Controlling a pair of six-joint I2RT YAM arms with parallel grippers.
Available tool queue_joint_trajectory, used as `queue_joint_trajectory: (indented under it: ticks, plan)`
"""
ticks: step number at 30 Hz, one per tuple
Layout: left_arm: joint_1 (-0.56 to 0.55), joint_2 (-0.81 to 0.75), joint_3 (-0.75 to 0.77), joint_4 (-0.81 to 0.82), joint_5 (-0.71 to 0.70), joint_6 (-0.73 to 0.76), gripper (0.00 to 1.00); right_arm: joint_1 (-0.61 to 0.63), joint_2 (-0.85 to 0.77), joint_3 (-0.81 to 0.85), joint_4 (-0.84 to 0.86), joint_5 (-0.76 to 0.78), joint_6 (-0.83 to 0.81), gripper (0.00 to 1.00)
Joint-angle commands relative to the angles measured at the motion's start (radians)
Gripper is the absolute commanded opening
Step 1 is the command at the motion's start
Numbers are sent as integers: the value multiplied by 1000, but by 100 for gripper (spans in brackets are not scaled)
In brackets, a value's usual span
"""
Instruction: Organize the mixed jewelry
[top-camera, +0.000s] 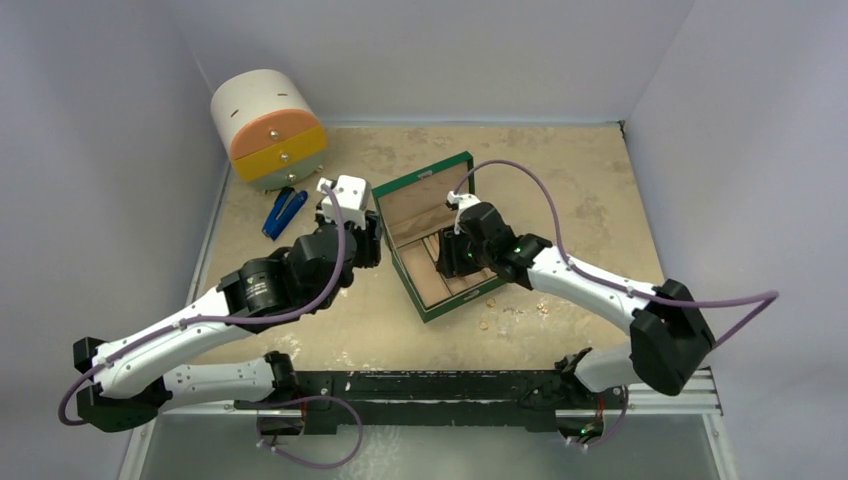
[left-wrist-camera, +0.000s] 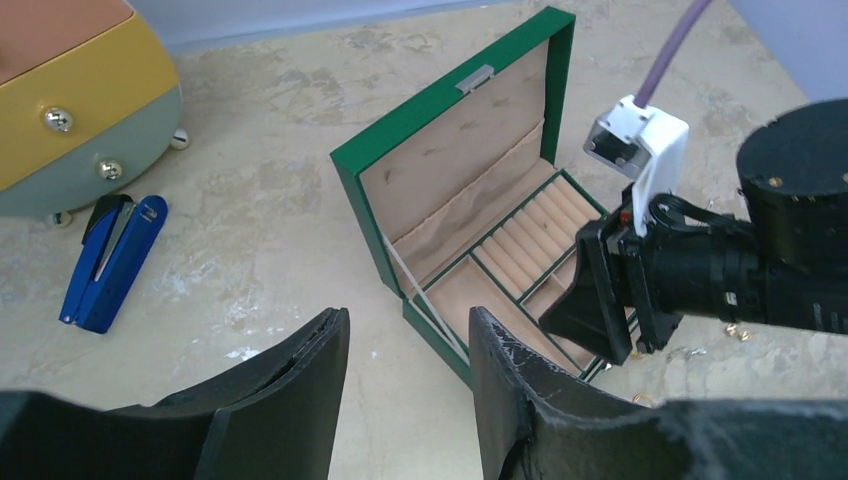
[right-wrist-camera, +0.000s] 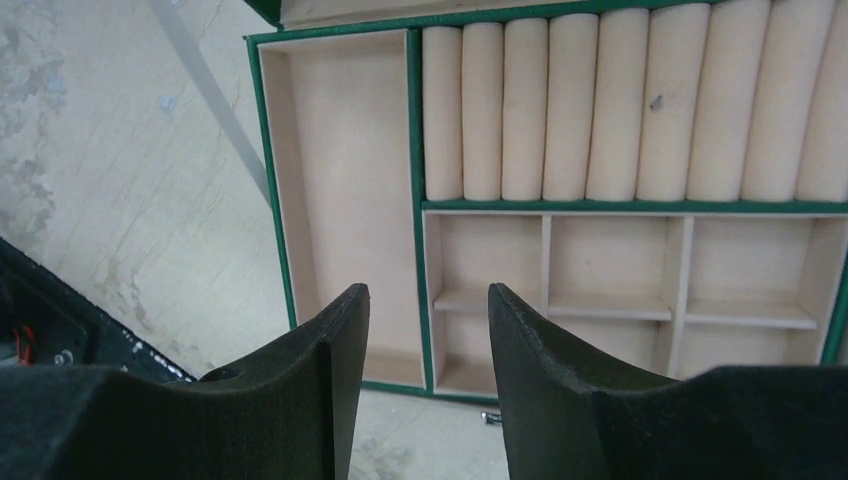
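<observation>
Roughly mid-table, green box (top-camera: 418, 212) open, lid leaning back toward the far edge, beige lining on show: one long compartment, a row of padded ring rolls, several small square cells. Outside it, on the bare table (top-camera: 600, 200), mixed jewelry (top-camera: 543, 308) scattered loose as tiny gold specks just off the box's near right corner, toward the right edge; too small to tell rings from earrings. From the left wrist camera, some of that mixed jewelry (left-wrist-camera: 735, 331) glimpsed on the table beyond the other arm. Over the box's near wall, right gripper (top-camera: 445, 262) hovering, tips aimed down at the tray; from its own camera, right gripper (right-wrist-camera: 425, 300) with jaws parted to a middling gap and nothing between them. Just left of the box, beside the lid's left edge, left gripper (top-camera: 372, 240) hanging above the table, apart from the box; likewise parted to a middling gap, nothing held, table and part of the box showing between the fingers (left-wrist-camera: 300, 370). Toward the far left corner, blue-handled tool (top-camera: 283, 213) lying flat, near a round drawer cabinet (top-camera: 268, 128) with orange, yellow and pale green fronts.
</observation>
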Motion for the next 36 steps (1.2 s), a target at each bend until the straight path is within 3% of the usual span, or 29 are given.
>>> queue_joint_trajectory:
  ticks: [1, 13, 22, 36]
  plan:
    - [-1, -57, -72, 88, 33, 65, 47, 20, 62, 69, 47, 85, 30, 50]
    - [-1, -171, -219, 150, 3, 52, 48, 95, 225, 186, 4, 172, 48, 48]
    - [-1, -194, -231, 148, -10, 51, 49, 138, 337, 241, -101, 282, 91, 43]
    - [-1, -194, -234, 131, -27, 49, 49, 173, 412, 258, -117, 304, 118, 37]
